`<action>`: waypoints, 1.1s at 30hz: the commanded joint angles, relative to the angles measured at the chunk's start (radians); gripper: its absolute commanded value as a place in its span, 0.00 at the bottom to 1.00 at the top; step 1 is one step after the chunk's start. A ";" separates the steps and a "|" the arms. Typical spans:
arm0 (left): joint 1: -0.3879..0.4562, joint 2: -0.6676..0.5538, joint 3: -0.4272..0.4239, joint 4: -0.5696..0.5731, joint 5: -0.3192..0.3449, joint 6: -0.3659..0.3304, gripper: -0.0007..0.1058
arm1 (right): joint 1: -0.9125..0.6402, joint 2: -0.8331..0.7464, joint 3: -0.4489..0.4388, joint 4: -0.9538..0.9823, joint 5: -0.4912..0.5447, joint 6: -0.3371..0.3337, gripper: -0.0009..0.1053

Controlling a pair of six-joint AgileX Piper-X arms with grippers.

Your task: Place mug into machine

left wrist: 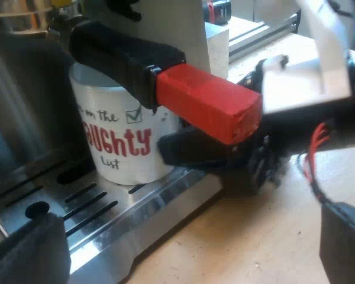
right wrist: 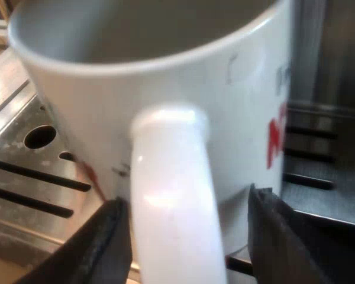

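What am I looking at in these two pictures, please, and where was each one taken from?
Both pictures come from cameras on the wrists of two robot arms; each arm ends in a tool with two black fingers. The left wrist view faces the espresso machine, which stands on a wooden table. A white mug stands on its slotted drip tray, under the holder's dark handle with a red end. The left tool is open and holds nothing. The right wrist view is close to the mug: the right tool has its fingers on either side of the mug's handle, with a gap at one side, so it looks open, not clamped.
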 commanded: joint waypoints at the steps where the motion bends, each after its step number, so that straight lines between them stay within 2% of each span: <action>1: -0.003 -0.003 0.000 -0.019 0.002 -0.009 0.82 | -0.007 0.033 -0.048 -0.021 -0.008 -0.019 0.46; 5: -0.003 -0.003 0.000 -0.019 0.002 -0.009 0.82 | -0.018 0.058 -0.095 -0.021 -0.003 -0.021 0.46; 10: -0.003 -0.003 0.000 -0.019 0.002 -0.009 0.82 | -0.028 0.057 -0.097 -0.015 -0.005 -0.023 0.46; 16: -0.003 -0.003 0.000 -0.022 0.002 -0.009 0.82 | 0.011 0.017 -0.097 0.149 0.008 -0.007 0.46; 21: -0.003 -0.003 0.000 -0.034 0.000 -0.009 0.82 | 0.033 -0.063 -0.077 0.349 0.024 0.003 0.46; 27: -0.003 -0.003 -0.016 -0.025 -0.007 -0.009 0.82 | 0.033 -0.211 0.015 0.427 0.030 0.002 0.46; 29: -0.003 -0.003 -0.037 0.001 -0.007 -0.009 0.82 | 0.035 -0.286 0.054 0.464 0.031 0.005 0.46; 33: -0.003 -0.003 -0.100 0.065 -0.007 -0.001 0.82 | 0.059 -0.409 0.067 0.617 0.040 0.005 0.46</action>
